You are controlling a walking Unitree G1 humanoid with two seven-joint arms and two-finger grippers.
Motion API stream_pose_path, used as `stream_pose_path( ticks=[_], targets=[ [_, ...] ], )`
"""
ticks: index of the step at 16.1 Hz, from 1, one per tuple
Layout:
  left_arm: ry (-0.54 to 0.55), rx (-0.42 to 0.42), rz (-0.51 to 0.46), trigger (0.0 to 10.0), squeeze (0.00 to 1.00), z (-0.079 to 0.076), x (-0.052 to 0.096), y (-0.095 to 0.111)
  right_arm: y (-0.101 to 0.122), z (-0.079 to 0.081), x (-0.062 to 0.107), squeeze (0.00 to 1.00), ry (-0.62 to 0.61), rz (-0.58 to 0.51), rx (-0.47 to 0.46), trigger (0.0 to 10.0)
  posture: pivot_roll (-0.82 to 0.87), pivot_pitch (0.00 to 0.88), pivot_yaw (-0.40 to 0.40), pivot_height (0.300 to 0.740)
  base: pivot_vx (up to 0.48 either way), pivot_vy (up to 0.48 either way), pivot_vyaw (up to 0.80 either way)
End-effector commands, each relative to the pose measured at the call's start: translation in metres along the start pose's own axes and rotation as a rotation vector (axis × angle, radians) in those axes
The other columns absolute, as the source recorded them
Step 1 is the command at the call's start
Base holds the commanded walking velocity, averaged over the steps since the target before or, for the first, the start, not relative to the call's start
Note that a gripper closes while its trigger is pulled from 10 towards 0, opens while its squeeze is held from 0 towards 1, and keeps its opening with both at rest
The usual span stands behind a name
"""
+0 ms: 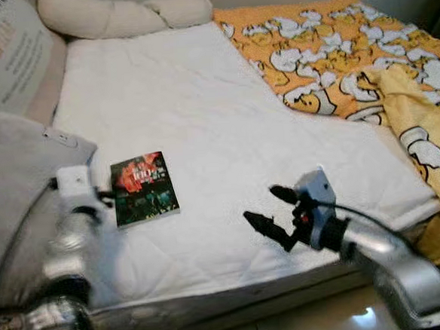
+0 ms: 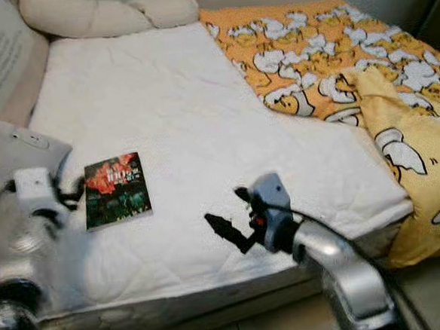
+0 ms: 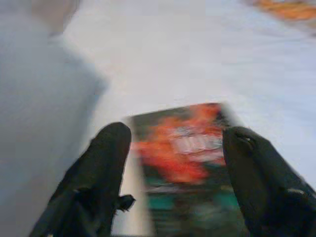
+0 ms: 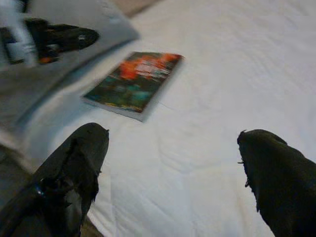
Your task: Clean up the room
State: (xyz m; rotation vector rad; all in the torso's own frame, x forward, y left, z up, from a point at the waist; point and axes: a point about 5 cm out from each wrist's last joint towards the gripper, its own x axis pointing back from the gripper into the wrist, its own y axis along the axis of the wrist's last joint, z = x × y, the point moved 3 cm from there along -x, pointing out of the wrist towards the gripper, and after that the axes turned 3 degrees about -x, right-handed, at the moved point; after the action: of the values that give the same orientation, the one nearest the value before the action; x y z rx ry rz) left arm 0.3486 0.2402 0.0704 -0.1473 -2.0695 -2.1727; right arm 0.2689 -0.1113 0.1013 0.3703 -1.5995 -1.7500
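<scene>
Closing in on book (image 1: 144, 188), flat on white bed (image 1: 201, 113) near front edge. Left gripper (image 3: 175, 148) wide, just short of it; right gripper (image 1: 271, 208) wide, hovering apart. Next, likely: straddle cover edges, pinch, lift.

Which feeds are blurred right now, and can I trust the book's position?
Left wrist view: heavy motion blur, book smeared between the open left tool's fingers. Right wrist view: mildly soft. Eye views: left arm blurred, book and right tool fairly sharp, so trust those; floor glare beneath the right arm.
</scene>
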Motion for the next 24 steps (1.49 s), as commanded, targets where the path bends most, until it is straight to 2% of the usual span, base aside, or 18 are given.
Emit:
stream_pose_path(
  ticks=[1, 2, 3, 4, 6, 8, 9, 11, 14, 24],
  targets=[
    [-0.058, -0.010, -0.051, 10.0, 0.92, -0.018, 0.001, 0.014, 0.005, -0.012, -0.001, 0.00, -0.100, -0.034, 0.012, 10.0, -0.01, 0.000, -0.002, 0.740, 0.000, 0.000, 0.00],
    [-0.079, -0.016, -0.068, 10.0, 0.92, -0.025, 0.003, 0.017, 0.005, -0.017, -0.003, 0.00, -0.147, -0.042, 0.014, 10.0, -0.01, 0.000, -0.003, 0.740, 0.000, 0.000, 0.00],
    [-0.101, -0.047, -0.108, 10.0, 0.91, -0.038, 0.010, 0.024, 0.005, -0.032, -0.007, 0.00, -0.297, -0.064, 0.035, 10.0, 0.00, 0.000, -0.011, 0.740, 0.000, -0.277, 0.00],
    [-0.110, -0.055, -0.119, 10.0, 0.90, -0.041, 0.014, 0.026, 0.005, -0.036, -0.009, 0.00, -0.356, -0.079, 0.048, 10.0, 0.01, 0.000, -0.011, 0.740, 0.000, -0.315, 0.00],
    [-0.087, -0.054, -0.096, 10.0, 0.91, -0.041, 0.024, 0.023, 0.005, -0.031, -0.013, 0.00, -0.348, -0.107, 0.052, 10.0, 0.02, 0.000, -0.012, 0.740, 0.000, -0.332, 0.00],
    [-0.074, -0.063, -0.077, 10.0, 0.90, -0.040, 0.031, 0.021, 0.002, -0.033, -0.014, 0.00, -0.378, -0.115, -0.002, 10.0, 0.03, 0.000, -0.023, 0.740, 0.000, -0.352, 0.00],
    [-0.054, -0.069, -0.061, 10.0, 0.90, -0.037, 0.040, 0.018, -0.002, -0.039, -0.016, 0.00, -0.413, -0.113, -0.027, 10.0, 0.05, 0.000, -0.020, 0.740, 0.000, -0.349, 0.00],
    [-0.068, -0.108, -0.030, 10.0, 0.90, -0.036, 0.043, 0.012, -0.008, -0.043, -0.015, 0.00, -0.415, -0.097, 0.001, 10.0, 0.06, 0.000, -0.025, 0.740, 0.000, -0.354, 0.00],
    [-0.053, -0.137, -0.035, 10.0, 0.90, -0.033, 0.040, 0.021, -0.007, -0.051, -0.016, 0.00, -0.463, -0.118, -0.045, 10.0, 0.07, 0.000, -0.033, 0.740, 0.000, -0.361, 0.00],
    [-0.053, -0.137, -0.035, 10.0, 0.90, -0.033, 0.040, 0.021, -0.007, -0.051, -0.016, 0.00, -0.463, -0.118, -0.045, 10.0, 0.07, 0.000, -0.033, 0.740, 0.000, -0.360, 0.00]
  ],
)
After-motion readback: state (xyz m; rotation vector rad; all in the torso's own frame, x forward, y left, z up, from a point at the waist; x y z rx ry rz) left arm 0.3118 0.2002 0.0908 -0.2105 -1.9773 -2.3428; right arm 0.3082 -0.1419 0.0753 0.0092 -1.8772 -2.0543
